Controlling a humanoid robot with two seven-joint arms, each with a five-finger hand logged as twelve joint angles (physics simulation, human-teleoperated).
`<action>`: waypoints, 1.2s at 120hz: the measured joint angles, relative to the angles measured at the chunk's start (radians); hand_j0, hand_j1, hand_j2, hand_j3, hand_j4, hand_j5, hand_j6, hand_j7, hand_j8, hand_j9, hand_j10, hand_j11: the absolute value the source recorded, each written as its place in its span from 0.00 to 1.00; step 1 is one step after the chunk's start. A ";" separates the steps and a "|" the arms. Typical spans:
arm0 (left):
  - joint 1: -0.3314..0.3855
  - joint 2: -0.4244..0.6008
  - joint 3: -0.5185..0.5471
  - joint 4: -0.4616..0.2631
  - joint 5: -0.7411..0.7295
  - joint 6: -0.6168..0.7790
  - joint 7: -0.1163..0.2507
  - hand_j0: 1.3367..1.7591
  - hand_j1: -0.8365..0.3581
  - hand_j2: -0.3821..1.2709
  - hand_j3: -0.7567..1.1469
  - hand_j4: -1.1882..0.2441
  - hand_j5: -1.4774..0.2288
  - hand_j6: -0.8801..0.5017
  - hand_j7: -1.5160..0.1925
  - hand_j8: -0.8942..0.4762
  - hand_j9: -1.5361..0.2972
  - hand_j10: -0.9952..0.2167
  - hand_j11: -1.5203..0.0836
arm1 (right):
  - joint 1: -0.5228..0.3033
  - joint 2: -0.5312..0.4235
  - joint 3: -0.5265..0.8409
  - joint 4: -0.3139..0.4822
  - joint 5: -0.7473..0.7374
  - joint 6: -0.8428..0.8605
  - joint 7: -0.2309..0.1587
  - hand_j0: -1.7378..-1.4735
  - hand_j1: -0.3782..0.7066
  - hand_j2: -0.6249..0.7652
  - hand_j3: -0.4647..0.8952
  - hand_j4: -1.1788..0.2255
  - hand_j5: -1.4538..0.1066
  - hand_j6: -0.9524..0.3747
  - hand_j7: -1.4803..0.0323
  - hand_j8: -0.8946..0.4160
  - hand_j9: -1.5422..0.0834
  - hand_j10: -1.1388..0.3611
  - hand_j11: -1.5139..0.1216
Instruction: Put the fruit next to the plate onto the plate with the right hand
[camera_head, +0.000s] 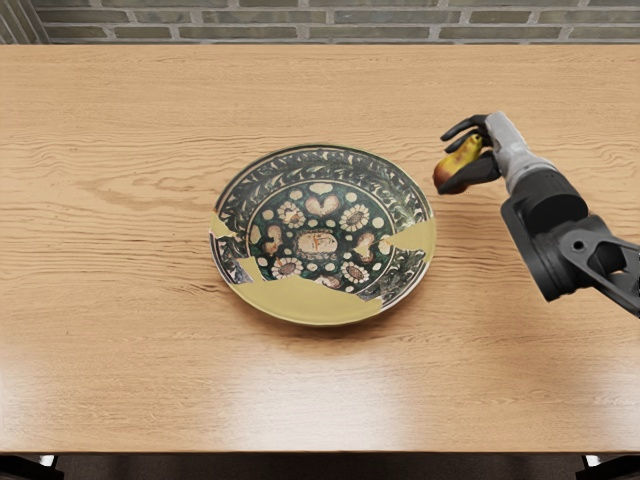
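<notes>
Fruit is clamped in the right hand's curled fingers just beside the plate, apparently for carrying over.

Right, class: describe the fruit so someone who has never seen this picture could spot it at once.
Start at the wooden table and find the big ornate plate at its middle. Just past the plate's upper right rim, the right robot hand grips the fruit. It is the only small, rounded yellow-and-red thing there.
</notes>
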 joint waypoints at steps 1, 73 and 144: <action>0.000 0.000 0.000 0.000 0.000 0.000 0.000 0.76 0.99 0.23 0.40 0.83 0.87 0.64 0.89 0.65 0.84 0.82 0.95 | 0.000 0.000 0.001 0.004 0.000 0.000 0.000 0.30 0.60 0.84 0.34 0.37 0.37 0.22 0.40 0.28 0.41 0.39 0.40; 0.000 0.000 0.000 0.000 0.000 0.000 0.000 0.76 0.99 0.23 0.40 0.83 0.87 0.64 0.89 0.65 0.84 0.82 0.95 | -0.072 0.219 -0.042 0.070 -0.001 0.000 0.001 0.30 0.64 0.64 0.34 0.38 0.37 0.23 0.42 0.30 0.42 0.41 0.41; 0.000 0.000 0.000 0.000 0.000 0.000 0.000 0.76 0.99 0.23 0.40 0.83 0.87 0.64 0.89 0.65 0.84 0.82 0.95 | -0.122 0.262 0.194 0.068 0.102 0.230 0.001 0.30 0.06 0.46 0.34 0.81 0.90 0.69 0.94 0.66 0.92 0.74 0.89</action>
